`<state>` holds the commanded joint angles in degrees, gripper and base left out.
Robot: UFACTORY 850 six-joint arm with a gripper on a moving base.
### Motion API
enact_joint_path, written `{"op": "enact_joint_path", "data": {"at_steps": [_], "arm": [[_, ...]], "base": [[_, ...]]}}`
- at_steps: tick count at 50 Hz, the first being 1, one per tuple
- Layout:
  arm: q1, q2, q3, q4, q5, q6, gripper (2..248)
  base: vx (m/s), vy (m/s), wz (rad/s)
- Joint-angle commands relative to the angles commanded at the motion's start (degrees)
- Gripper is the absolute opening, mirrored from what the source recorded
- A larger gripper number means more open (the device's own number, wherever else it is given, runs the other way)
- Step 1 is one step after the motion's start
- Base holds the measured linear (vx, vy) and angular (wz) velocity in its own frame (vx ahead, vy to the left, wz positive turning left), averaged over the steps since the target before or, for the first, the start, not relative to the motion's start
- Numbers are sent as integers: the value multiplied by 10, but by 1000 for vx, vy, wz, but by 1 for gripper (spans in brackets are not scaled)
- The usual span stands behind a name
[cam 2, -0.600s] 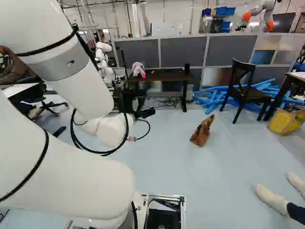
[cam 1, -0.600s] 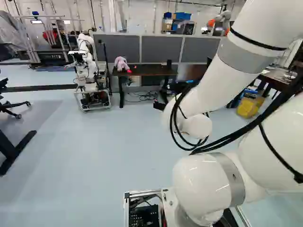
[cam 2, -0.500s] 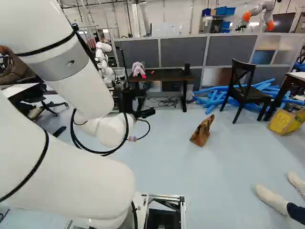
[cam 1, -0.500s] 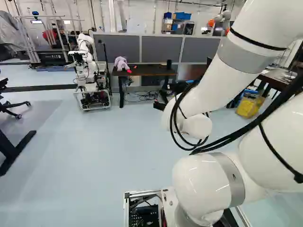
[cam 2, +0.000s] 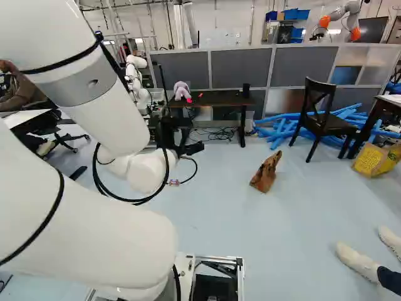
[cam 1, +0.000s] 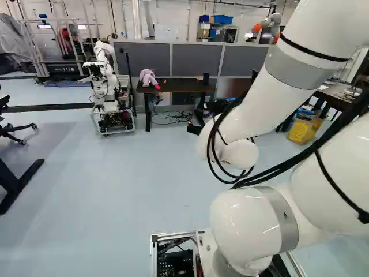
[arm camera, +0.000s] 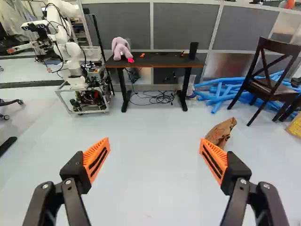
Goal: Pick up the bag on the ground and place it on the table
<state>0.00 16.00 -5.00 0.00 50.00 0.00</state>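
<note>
Both jaws stood released, wide apart. One bag (arm camera: pixel 224 132) lay on the floor (arm camera: pixel 155 141) ahead, partly behind one jaw, long axis slanted away toward one chair (arm camera: pixel 273 89). One desk (arm camera: pixel 162 60) stood beyond.

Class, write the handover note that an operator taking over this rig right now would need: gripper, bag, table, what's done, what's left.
Gripper: open, jaws wide apart, holding nothing.
Brown paper bag: on the floor, nearer the base than the dark chair.
Dark-topped table: ahead, with a plush toy at one end; probably the target.
Done: no pickup yet.
Left: approach, grasp and lift the bag, then place it on the table.
</note>
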Motion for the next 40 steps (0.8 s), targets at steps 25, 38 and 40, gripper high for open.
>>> {"op": "enact_joint_path", "data": {"at_steps": [25,38,40], "arm": [[0,0,0,0,0,0,247],[0,0,0,0,0,0,247],[0,0,0,0,0,0,247]], "base": [[4,-34,-11],[47,-71,-1],[42,-52,6]]}}
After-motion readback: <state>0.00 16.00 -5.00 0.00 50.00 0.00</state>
